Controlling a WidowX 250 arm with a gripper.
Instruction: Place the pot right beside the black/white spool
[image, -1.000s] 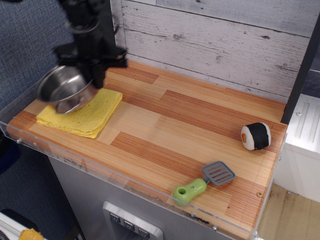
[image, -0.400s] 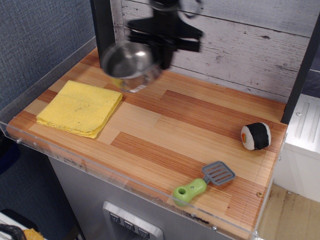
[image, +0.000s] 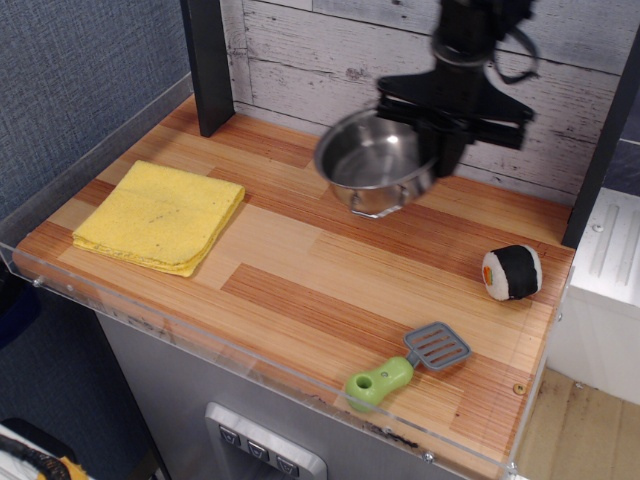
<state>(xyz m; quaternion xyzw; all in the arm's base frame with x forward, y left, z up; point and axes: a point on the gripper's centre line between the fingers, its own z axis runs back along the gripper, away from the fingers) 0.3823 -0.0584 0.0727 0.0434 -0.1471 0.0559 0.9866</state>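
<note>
Whitewashed planks stand behind a wooden worktop (image: 330, 270) with a clear plastic edge; only one view is given, from the front and above. Over the back middle of the worktop the black end effector (image: 440, 140) is closed on the right rim of the pot (image: 375, 160) and holds it in the air, tilted so that the open mouth faces the camera. I think it is kept high so that it passes over the surface without scraping. One wire loop handle hangs below the pot. The black/white spool (image: 512, 271) lies near the right edge of the worktop, its orange and green end turned to the left, well apart from the pot. The bare wood to the left of the spool looks like the natural place to set the pot down. A green-handled spatula (image: 408, 367) lies at the front edge, and a folded yellow cloth (image: 160, 217) lies at the left, both away from this path
</note>
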